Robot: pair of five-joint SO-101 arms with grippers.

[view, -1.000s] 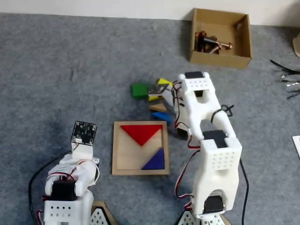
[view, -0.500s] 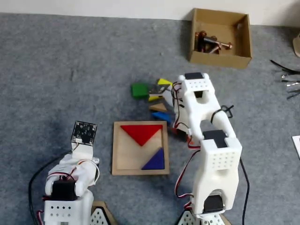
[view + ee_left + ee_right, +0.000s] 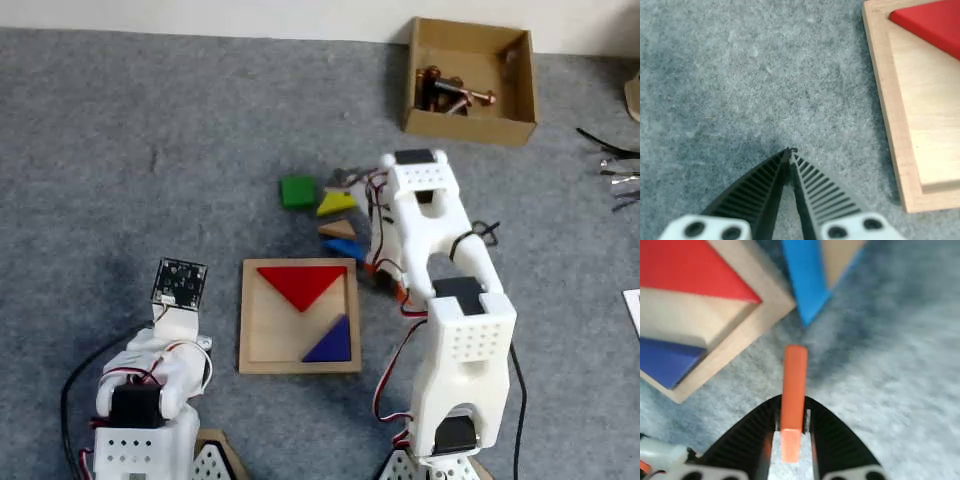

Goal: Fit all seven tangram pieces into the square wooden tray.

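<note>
The square wooden tray [image 3: 246,318] holds a red triangle [image 3: 300,283] and a dark blue triangle [image 3: 330,342]. Behind it on the carpet lie a green square [image 3: 297,191], a yellow triangle [image 3: 337,203], a tan triangle [image 3: 340,228] and a light blue piece [image 3: 345,248]. My right gripper [image 3: 791,405] is shut on an orange piece [image 3: 794,375], held on edge just off the tray's corner [image 3: 775,305], near the light blue piece [image 3: 807,275]. My left gripper [image 3: 790,155] is shut and holds nothing, low over the carpet beside the tray's rim [image 3: 885,100].
A cardboard box [image 3: 470,75] with metal parts stands at the back right. Cables and small tools [image 3: 610,160] lie at the right edge. The right arm [image 3: 440,250] stretches along the tray's right side. Grey carpet spreads left of the tray.
The yellow triangle has not moved, but the right wrist's camera board now covers a different part of it. The right arm's wrist has moved slightly. The left arm has stayed still.
</note>
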